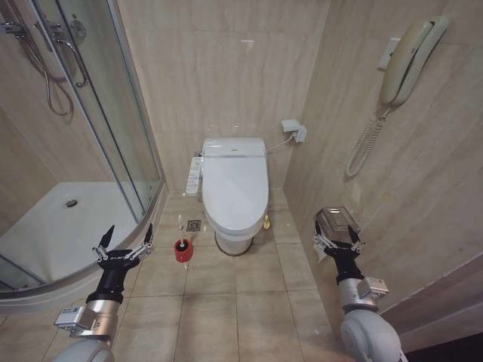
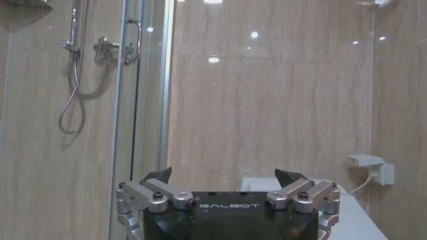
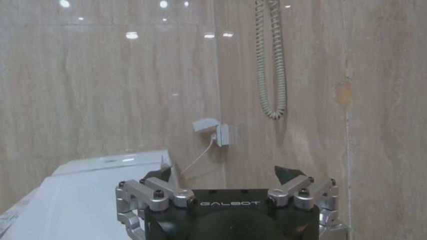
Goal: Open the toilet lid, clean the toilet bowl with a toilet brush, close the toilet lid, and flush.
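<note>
The toilet lid (image 1: 235, 185) is glossy white and lies down flat, so the toilet bowl beneath it is hidden. Left of the toilet's base, the toilet brush (image 1: 181, 235) stands upright on the floor in its small red cup holder (image 1: 182, 250), its thin white handle sticking up. My left gripper (image 1: 128, 232) is open and empty, raised low on the left near the shower's edge. My right gripper (image 1: 336, 235) is open and empty beside the right wall. In the wrist views, the left gripper (image 2: 225, 176) and right gripper (image 3: 223, 175) hold nothing; the lid (image 3: 73, 200) shows past the right one.
A curved glass shower enclosure (image 1: 113, 113) with a white tray (image 1: 60, 226) fills the left. A wall phone (image 1: 407, 60) with a coiled cord hangs on the right wall. A control panel (image 1: 195, 177) sits on the toilet's left side. Tiled floor (image 1: 234, 294) lies before the toilet.
</note>
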